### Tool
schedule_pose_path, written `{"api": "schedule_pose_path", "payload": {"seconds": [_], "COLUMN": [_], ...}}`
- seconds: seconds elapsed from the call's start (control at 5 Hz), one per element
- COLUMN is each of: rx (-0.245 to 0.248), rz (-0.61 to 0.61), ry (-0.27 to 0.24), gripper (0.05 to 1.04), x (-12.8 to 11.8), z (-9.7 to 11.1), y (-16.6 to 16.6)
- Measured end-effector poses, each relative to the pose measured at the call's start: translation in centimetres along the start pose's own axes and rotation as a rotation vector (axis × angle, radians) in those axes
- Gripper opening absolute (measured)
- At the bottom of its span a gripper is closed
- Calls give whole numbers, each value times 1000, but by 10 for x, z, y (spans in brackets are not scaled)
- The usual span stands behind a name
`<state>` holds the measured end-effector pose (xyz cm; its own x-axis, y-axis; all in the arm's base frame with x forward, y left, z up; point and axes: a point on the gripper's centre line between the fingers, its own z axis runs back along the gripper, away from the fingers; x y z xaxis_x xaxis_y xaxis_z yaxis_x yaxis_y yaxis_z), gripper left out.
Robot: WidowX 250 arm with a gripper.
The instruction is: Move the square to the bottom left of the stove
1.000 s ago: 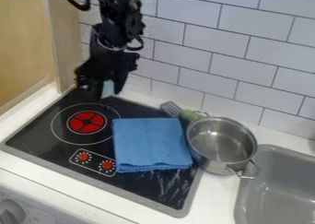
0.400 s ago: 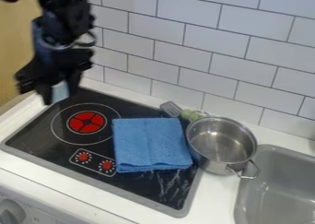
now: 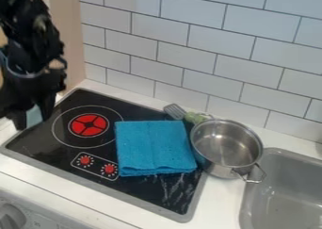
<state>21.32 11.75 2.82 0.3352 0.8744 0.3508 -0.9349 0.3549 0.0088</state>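
Observation:
The black gripper (image 3: 34,121) hangs at the left of the view, over the left edge of the stove (image 3: 39,148). Its two fingers are shut on a small pale blue square (image 3: 34,115), which shows between them, partly hidden. The square's height above the surface is hard to tell. On the stove, the red-marked burner (image 3: 89,125) lies to the right of the gripper, with the two red knob marks (image 3: 97,166) below it.
A folded blue cloth (image 3: 155,147) covers the stove's middle right. Beside it are a steel pot (image 3: 226,148) and a spatula (image 3: 175,111) with a green handle. A grey sink (image 3: 283,190) is at right, a tiled wall (image 3: 189,58) behind.
From the stove's back left corner, the gripper has moved left and then down toward the front, carrying the pale blue square. The cloth, pot and spatula have kept their places.

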Motion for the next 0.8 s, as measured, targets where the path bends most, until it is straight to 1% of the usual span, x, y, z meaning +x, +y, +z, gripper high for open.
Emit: {"api": "schedule_pose_path", "payload": {"seconds": [0.2,0.4,0.6,0.8], "rx": [0,38,34,82], "rz": [-6,-26,-11,51], "ry": [30,69,69,91], "gripper": [456,456,541,854], "x": [-6,-15,-11,-14], "z": [-10,-23,-24,-23], "y": [-3,1,-5,2]}}
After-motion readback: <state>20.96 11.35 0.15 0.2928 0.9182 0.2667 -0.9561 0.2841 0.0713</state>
